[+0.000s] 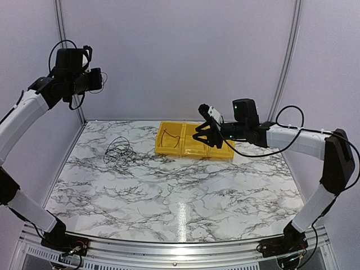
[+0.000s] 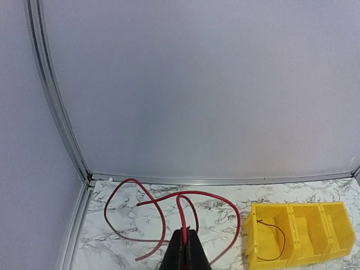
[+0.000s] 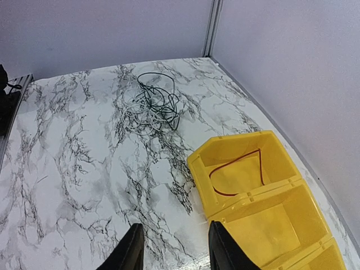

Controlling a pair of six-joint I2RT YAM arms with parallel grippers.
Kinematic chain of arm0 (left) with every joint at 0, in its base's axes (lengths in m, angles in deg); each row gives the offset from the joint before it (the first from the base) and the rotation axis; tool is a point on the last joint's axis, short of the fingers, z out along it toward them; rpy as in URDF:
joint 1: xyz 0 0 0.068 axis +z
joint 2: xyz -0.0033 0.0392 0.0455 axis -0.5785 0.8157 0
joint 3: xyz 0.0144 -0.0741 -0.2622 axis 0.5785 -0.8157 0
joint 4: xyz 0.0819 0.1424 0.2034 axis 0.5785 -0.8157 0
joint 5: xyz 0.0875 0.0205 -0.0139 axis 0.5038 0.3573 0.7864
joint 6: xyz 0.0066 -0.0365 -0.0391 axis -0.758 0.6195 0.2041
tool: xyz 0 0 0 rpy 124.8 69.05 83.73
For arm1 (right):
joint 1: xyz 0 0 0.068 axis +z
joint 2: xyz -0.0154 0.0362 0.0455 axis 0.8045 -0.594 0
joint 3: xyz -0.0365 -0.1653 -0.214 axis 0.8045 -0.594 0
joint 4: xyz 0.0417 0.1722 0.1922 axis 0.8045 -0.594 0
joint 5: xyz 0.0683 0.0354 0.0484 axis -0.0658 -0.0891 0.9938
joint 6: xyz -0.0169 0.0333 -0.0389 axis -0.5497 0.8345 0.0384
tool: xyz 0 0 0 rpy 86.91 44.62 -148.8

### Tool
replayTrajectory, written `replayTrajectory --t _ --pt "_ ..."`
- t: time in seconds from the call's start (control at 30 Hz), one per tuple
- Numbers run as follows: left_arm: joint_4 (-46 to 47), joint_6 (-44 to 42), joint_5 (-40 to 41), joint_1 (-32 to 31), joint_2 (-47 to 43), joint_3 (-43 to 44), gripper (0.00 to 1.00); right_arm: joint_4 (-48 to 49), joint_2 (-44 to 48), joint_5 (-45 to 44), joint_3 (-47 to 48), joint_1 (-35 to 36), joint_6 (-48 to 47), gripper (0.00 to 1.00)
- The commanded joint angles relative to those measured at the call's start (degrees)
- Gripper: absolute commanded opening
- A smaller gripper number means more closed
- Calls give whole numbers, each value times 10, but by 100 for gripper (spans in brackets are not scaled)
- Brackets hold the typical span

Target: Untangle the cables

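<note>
One thin red wire point(image 3: 236, 160) already lies curled in the end compartment of the yellow plastic bin point(image 3: 247, 192), just ahead of the right claw point(image 3: 177, 228) and a little to its right. The bin's two other compartments look empty from the left wrist view. The right claw hovers above the marble-patterned bench point(image 3: 67, 169) with its fingers partly open and nothing between them. A second red wire point(image 2: 181, 212) is pinched in the left claw point(image 2: 185, 232), whose fingers are pressed together on it. The wire rises from the tips and loops loosely out in front, and the overhead view shows this claw raised high, well clear of the bench. Far ahead of the right claw, and below the left one, the loose tangle of thin black and pale wires point(image 3: 154, 104) sits on the bench. It is near the bin but apart from it, and it looks knotted into a single clump. My reading is that the job is partly done: one wire is sorted into the bin, and a second looks freed and in hand but not yet put down. Most of the work is left, namely pulling the clump apart strand by strand. How many strands it holds is too fine to count.
</note>
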Motion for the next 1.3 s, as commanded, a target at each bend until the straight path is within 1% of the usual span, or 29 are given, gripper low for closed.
replayTrajectory --t 0.0,0.1,0.2,0.37,0.53,0.67,0.8,1.03,1.27 --pt "51 -38 -44 -3 -13 60 0 3 8 4 10 6 3 40" --pt "54 -39 -54 -3 -6 98 0 2 9 3 10 7 2 40" --pt "59 -18 -86 -3 3 105 0 6 9 -1 9 7 2 40" --pt "71 38 -163 -7 23 75 0 -2 19 -18 6 0 -10 40" --pt "110 96 -210 -27 51 25 0 -41 28 -20 -4 -39 -16 40" --pt "119 133 -245 -50 103 19 0 -77 31 -24 -7 -70 -38 40" --pt "138 163 -250 -79 168 24 0 -88 41 -25 -16 -93 -40 39" --pt "149 186 -271 -110 292 85 0 -80 75 -35 -48 -115 -41 39" --pt "149 209 -272 -114 384 139 0 -66 111 -43 -89 -119 -44 39"
